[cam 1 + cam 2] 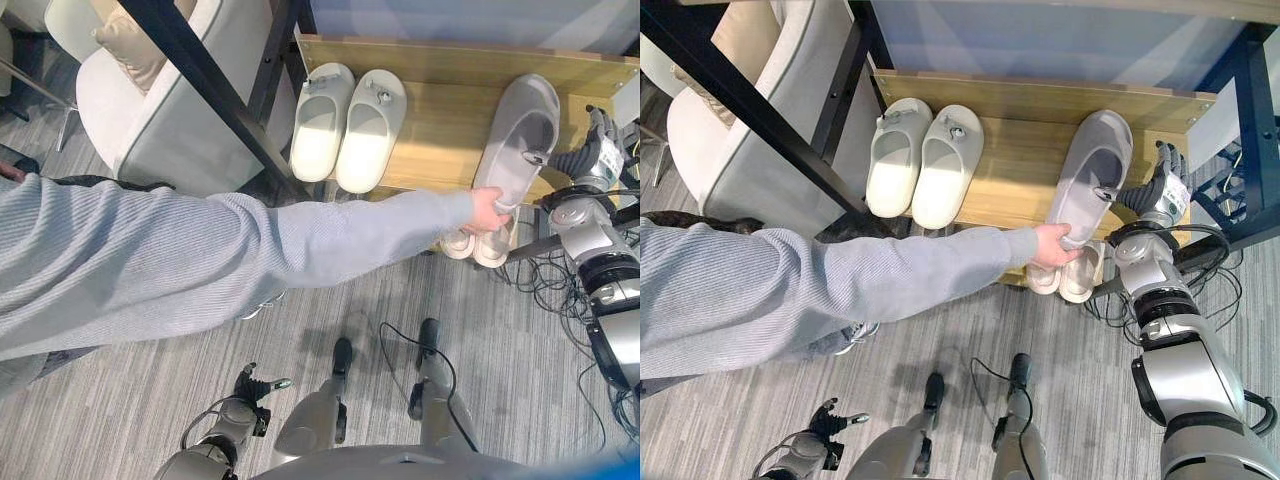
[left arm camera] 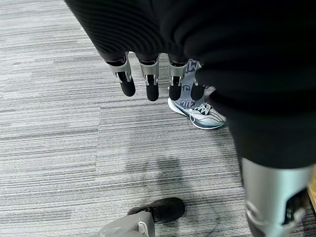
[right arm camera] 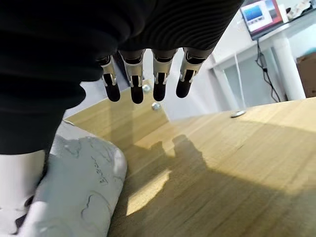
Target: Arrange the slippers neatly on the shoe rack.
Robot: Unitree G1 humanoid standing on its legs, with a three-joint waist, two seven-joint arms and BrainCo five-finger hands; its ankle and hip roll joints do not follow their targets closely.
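On the wooden shoe rack shelf a pair of cream slippers lies side by side at the left. A grey slipper lies slanted at the right, and a person's hand in a grey sleeve grips its near end. Just below that hand, two pale slipper ends stick out at the shelf's front edge. My right hand hovers open just right of the grey slipper, fingers straight over the wood. Down by the floor hangs my left hand, open and holding nothing.
The person's sleeved arm reaches across from the left, between me and the rack. A white armchair and a black slanted frame bar stand left of the shelf. A blue frame borders its right. A person's sneaker rests on the carpet.
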